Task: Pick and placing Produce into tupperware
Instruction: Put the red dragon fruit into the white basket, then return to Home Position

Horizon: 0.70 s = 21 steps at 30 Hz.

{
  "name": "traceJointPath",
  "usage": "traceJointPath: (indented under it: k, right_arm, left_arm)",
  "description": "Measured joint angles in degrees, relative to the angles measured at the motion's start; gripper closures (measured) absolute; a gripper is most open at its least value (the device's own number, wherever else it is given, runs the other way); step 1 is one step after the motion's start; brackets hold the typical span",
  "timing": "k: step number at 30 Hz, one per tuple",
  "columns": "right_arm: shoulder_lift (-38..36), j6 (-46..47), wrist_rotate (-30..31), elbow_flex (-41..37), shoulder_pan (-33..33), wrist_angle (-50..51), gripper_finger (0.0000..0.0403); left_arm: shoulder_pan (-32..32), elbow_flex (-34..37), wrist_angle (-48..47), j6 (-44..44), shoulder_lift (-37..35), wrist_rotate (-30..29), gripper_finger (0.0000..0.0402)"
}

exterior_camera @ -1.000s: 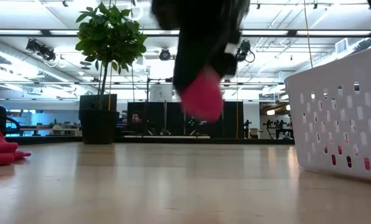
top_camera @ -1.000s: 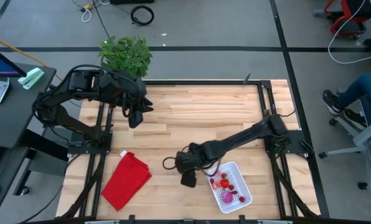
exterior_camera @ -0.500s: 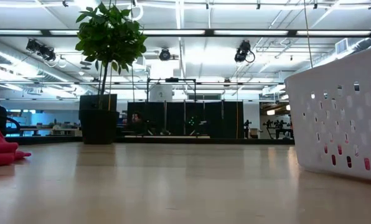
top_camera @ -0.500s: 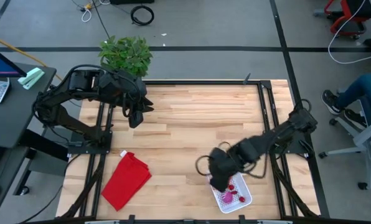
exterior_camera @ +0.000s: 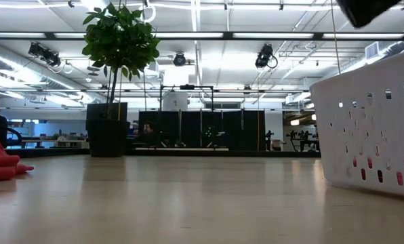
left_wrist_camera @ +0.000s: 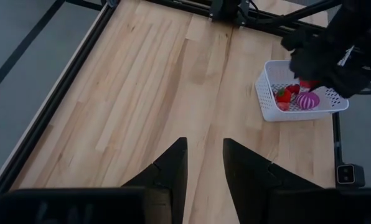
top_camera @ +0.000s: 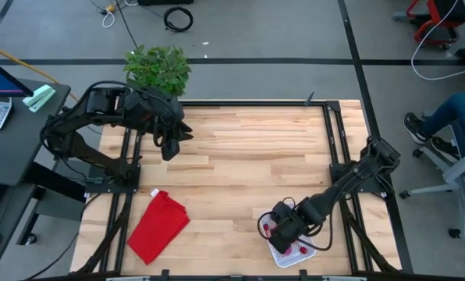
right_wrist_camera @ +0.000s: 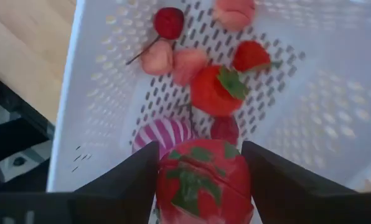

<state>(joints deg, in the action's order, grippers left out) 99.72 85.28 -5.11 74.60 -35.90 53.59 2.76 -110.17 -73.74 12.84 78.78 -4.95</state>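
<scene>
1. The right gripper (top_camera: 283, 228) is hanging directly over the white tupperware (top_camera: 307, 251) at the near right corner of the table (top_camera: 240, 148), its arm reaching in from the right edge.
2. In its own wrist view, that gripper is pinching a red toy fruit with green leaves (right_wrist_camera: 202, 177) between its two dark fingers (right_wrist_camera: 120, 180), which are standing fairly wide apart around it, well above the perforated floor of the container.
3. More produce is lying inside the tupperware: a red strawberry (right_wrist_camera: 218, 88), a cherry on a stem (right_wrist_camera: 167, 22), pale pink pieces (right_wrist_camera: 173, 61) and a pink-and-white striped ball (right_wrist_camera: 164, 134).
4. The left gripper (top_camera: 170, 144) is waiting above the far left part of the table, its fingers (left_wrist_camera: 167, 171) sitting partly apart and holding nothing.
5. From the left wrist view, the tupperware (left_wrist_camera: 266, 99) is showing across the bare wood with the right arm bent over it.
6. A red folded cloth (top_camera: 158, 226) is lying on the near left side, well apart from the container.
7. From table height, the tupperware's holed wall (exterior_camera: 371, 129) is filling the right side, and a potted plant (exterior_camera: 117, 74) is standing beyond the far edge.
</scene>
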Motion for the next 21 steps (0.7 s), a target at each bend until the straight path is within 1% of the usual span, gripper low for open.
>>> traceJointPath:
  k: [3,5,9,14,16,17,21]
  right_arm:
    - [0.0,-3.6,0.0,-2.9,0.1,-3.5,0.017]
    - [0.0,-4.8,-0.1,-3.8,0.2,-3.8,0.0161]
    - [0.0,-7.3,0.1,-4.0,0.8,-4.1,0.014]
    - [0.0,-7.7,-0.3,-3.8,1.7,-4.4,0.0123]
    - [-0.3,-6.9,-2.9,-2.6,2.8,-4.3,0.0122]
    - [-0.6,-6.5,-5.8,-1.9,3.8,-4.4,0.0121]
    - [-3.2,-5.1,-21.1,1.4,7.2,-4.3,0.0123]
  left_arm:
    - [0.0,0.0,0.1,0.0,0.0,0.0,0.0294]
    - [0.0,0.0,0.3,0.0,0.0,0.0,0.0294]
    - [0.0,0.0,0.9,0.0,0.0,0.0,0.0294]
    - [0.0,0.0,1.3,0.0,0.0,0.0,0.0294]
    - [0.0,0.0,1.3,0.0,0.0,0.0,0.0294]
    - [0.0,0.0,1.2,0.0,0.0,0.0,0.0294]
    - [0.0,0.0,1.1,1.4,-0.6,0.0,0.0294]
